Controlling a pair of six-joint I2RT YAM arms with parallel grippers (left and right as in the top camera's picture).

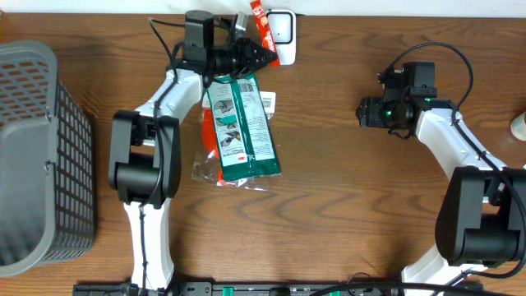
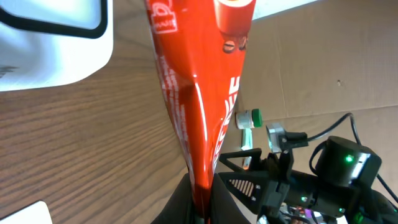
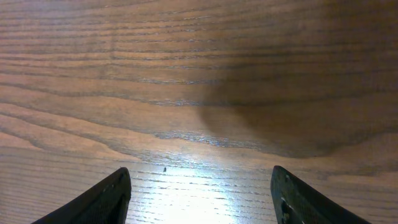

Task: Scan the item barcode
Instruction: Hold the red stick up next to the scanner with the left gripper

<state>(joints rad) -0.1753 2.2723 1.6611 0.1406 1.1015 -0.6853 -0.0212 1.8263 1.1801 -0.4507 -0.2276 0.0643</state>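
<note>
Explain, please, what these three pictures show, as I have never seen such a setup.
These are two robot arms at a wooden table, each ending in a two-finger gripper. One picture looks down from above; the other two come from a camera on each wrist. The left gripper is shut on a red packet, held beside a white box, probably the scanner. The right gripper is open and empty over bare wood. On the table lie a green package atop an orange item, and a grey basket on the left arm's side.

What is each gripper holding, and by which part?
The left gripper pinches a red packet by one end; the right gripper holds nothing.
</note>
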